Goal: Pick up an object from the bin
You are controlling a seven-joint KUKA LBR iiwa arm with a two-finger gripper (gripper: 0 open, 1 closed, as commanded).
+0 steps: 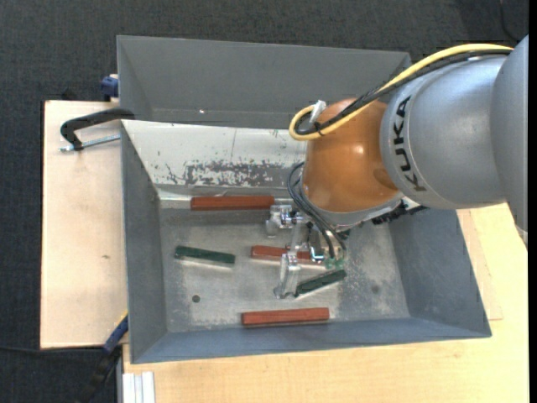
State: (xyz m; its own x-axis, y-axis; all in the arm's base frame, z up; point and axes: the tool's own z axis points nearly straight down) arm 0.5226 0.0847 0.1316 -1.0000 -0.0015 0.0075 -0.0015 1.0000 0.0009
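Note:
My gripper [286, 248] is low in the middle of the bin, open. One metal fingertip [280, 218] stands toward the back and the other toward the front, apart from each other. A short red-brown bar [268, 253] lies on the floor in the gap between them, touching neither; its right end is hidden under the gripper. A dark green bar [321, 282] lies tilted right beside the front fingertip.
A longer red-brown bar [231, 201] lies along the back wall. Another red-brown bar [285, 316] lies by the front wall. A green bar [204, 256] rests on the left of the floor. The arm's orange cover hangs over the bin's right half.

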